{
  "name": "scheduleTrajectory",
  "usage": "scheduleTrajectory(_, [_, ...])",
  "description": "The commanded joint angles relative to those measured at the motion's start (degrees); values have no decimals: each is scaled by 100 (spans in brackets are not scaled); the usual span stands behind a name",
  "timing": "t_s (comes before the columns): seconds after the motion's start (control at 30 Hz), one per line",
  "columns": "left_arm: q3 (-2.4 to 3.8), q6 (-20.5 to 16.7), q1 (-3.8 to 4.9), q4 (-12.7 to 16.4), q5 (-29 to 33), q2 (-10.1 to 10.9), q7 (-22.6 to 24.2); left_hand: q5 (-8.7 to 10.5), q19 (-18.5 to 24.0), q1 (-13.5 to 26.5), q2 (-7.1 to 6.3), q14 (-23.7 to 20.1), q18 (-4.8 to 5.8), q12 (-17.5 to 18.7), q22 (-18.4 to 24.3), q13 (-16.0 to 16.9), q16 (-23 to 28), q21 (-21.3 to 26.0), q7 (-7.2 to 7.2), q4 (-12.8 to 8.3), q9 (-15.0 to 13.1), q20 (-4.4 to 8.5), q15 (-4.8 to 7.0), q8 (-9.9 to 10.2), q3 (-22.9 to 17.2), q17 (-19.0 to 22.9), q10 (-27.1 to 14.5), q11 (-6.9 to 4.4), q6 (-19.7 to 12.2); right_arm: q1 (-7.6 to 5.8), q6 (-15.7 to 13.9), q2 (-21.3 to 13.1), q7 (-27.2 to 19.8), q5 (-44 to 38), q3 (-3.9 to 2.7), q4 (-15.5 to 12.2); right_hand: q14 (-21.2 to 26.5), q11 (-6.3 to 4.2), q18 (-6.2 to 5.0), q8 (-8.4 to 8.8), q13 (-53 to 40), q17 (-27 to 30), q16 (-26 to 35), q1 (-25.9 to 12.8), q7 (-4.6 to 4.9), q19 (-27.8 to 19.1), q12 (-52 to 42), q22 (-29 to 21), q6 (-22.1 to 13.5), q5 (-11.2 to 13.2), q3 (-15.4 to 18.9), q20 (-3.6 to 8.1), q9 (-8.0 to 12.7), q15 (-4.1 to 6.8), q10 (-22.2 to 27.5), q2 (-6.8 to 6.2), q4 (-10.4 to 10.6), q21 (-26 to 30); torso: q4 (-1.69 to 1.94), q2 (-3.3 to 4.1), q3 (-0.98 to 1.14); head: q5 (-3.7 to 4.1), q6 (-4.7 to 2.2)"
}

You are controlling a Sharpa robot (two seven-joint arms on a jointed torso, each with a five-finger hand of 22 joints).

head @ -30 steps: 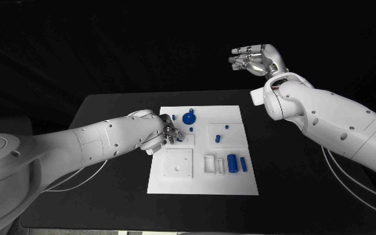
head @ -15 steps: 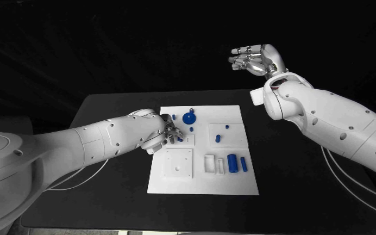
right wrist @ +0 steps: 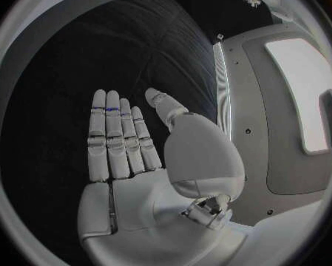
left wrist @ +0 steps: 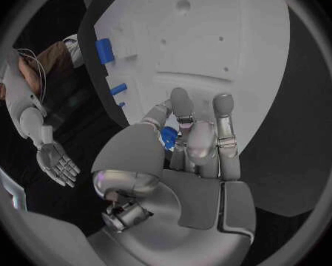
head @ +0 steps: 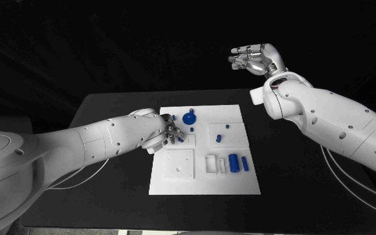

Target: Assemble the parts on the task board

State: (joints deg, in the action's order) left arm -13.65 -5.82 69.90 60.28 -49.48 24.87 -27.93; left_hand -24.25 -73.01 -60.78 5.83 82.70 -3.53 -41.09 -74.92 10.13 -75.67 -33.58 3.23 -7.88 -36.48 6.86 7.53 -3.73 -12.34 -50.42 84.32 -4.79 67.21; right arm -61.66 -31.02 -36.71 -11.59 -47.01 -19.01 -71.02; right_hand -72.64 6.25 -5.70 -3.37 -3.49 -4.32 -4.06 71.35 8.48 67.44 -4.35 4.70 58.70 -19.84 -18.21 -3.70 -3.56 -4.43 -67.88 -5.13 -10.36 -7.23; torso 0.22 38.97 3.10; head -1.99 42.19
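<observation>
One black table, dark surroundings

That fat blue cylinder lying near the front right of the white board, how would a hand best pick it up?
Probably from straight above, pinching the fat blue cylinder across its round sides at mid-length. It lies flat on the white task board, long axis running away from the robot, so its ends offer little to hold. A thinner blue pin lies close on one side and a white raised block on the other, so fingers must go in narrowly.
</observation>
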Motion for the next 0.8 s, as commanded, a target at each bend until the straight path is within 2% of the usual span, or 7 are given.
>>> scheduleTrajectory(0.03, [-14,227,-32,34,-31,-44,69,34,-9,-41,-2,1,22,-30,-103,-12,-30,35,-693,-43,-3145,-21,-16,-13,11,2,253,-29,1385,-1,74,12,-54,-5,-1,0,13,-2,-26,-18,9,6,10,-54,18,-38,32,-5,34,-31,-13,-7,-1,-21,23,-15,-4,-20,1,3,6,1,3])
scheduleTrajectory(0.4, [-13,218,-32,17,-270,-72,84,30,-11,-99,11,3,3,-48,-105,-32,-46,25,-693,-63,-3145,-40,-18,-14,15,-7,253,-32,1389,0,75,24,-63,-2,-1,6,18,-1,-25,-19,8,5,10,-58,16,-46,31,-27,40,-34,-11,-9,-2,-22,29,-13,-6,-31,-4,-1,6,2,14])
scheduleTrajectory(0.8, [-13,276,-32,17,-473,-67,62,-283,-7,-87,2,11,-38,-108,-109,-44,-110,-14,-696,-155,-3180,-81,-28,-17,-74,-88,252,-34,1412,0,75,21,-66,2,0,2,20,0,-25,-19,9,5,10,-61,15,-51,31,-33,42,-38,-5,-11,-2,-23,32,-13,-9,-35,-3,0,3,14,27])
